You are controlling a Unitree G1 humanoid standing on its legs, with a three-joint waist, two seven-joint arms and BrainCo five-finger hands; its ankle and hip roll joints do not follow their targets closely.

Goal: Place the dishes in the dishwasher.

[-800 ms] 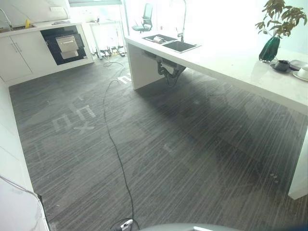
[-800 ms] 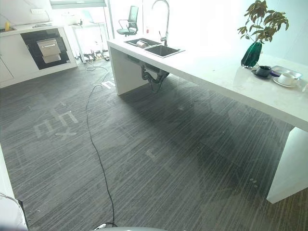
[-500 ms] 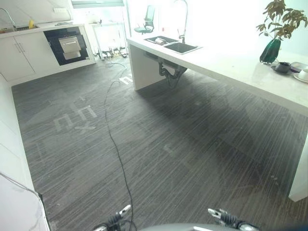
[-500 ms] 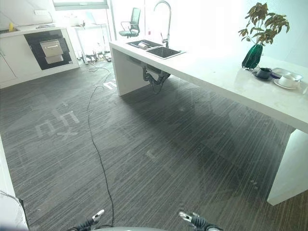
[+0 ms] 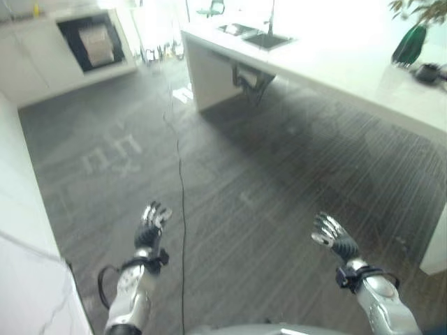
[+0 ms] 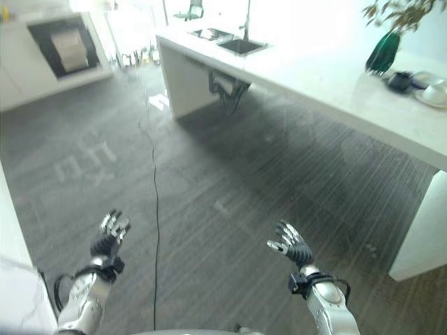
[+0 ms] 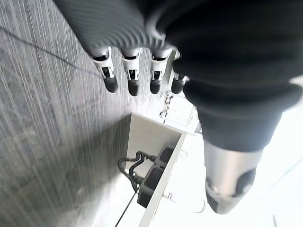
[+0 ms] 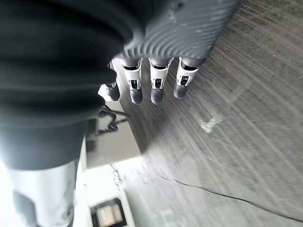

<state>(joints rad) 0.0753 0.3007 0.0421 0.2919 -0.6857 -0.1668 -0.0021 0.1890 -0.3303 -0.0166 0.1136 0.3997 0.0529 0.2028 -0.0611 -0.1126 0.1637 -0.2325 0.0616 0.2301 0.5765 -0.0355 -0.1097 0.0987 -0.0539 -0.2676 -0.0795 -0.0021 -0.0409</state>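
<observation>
Left robot hand and right robot hand — open, empty — over floor.

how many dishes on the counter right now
2 that I can make out: a dark cup beside the green vase, and a white cup on a saucer at the edge; more may be hidden.

We hold both arms out low in front of us, reaching forward from either side, well apart from one another. Our left hand sits at the end of a silver-grey forearm, wrist wrapped in its dark ribbed cover, palm turned forward and fingers straight and slightly spread, holding nothing. Our right hand is raised the same way, fingers extended in a row, thumb apart from them, empty. Both hands hang in the air, touching nothing, at about the same height.
</observation>
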